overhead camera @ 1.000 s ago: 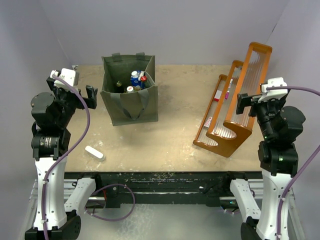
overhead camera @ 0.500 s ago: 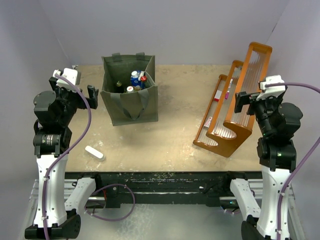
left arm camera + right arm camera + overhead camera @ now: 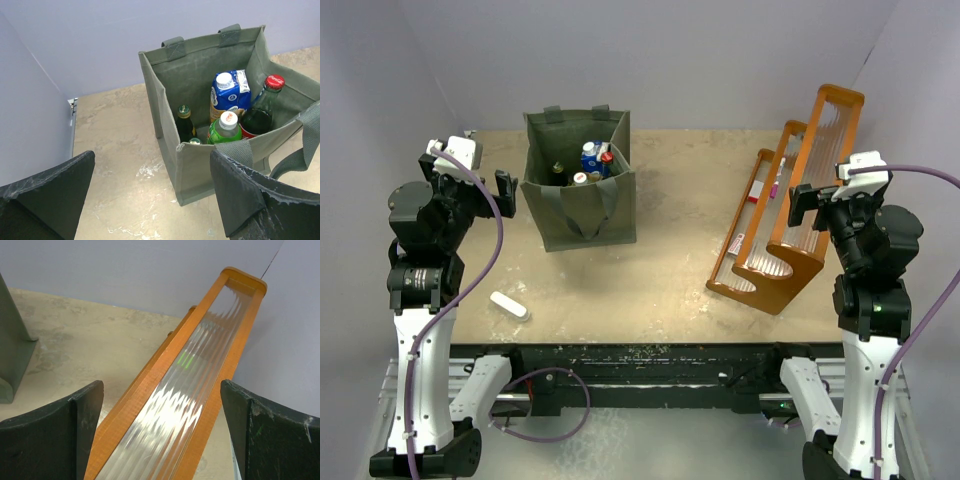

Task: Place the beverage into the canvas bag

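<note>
Plain pale walls close in a tan tabletop, and at its back left the dark olive-green boxy canvas bag stands upright with a blue-and-white drink carton and a red-capped dark glass bottle already inside. In the last second both arms only shifted a touch and then settled. The left hand and right hand are spread and empty, so the job looks done to me.

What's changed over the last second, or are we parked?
Both arms eased slightly inward, the left tool toward the canvas bag, the right tool toward the orange rack. Both are open and hold nothing. The bag, the drinks inside it, the rack and the white piece stayed put.
</note>
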You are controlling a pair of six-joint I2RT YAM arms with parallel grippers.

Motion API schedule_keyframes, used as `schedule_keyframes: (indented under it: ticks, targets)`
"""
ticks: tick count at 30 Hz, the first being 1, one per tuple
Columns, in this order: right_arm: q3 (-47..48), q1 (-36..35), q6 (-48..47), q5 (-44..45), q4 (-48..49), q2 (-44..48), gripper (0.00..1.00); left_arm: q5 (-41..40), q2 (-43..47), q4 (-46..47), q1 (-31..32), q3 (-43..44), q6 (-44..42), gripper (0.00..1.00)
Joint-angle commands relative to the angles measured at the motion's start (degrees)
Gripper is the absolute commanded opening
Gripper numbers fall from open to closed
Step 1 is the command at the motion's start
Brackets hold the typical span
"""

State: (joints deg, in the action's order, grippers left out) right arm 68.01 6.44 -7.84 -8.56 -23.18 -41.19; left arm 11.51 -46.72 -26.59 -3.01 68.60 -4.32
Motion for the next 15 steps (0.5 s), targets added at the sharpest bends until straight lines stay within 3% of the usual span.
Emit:
schedule_keyframes:
  ticks: [1,15]
  targets:
    - [-0.06,0.24,0.86,-0.56,3.29,0.5,1.0,0.33,0.27,3.03,-0.45,-0.29,-0.77,0.99]
    - [-0.25,0.24,0.85,-0.67,3.19,0.56,1.0,0.36,0.41,3.16,-0.51,-0.74,-1.04,0.99]
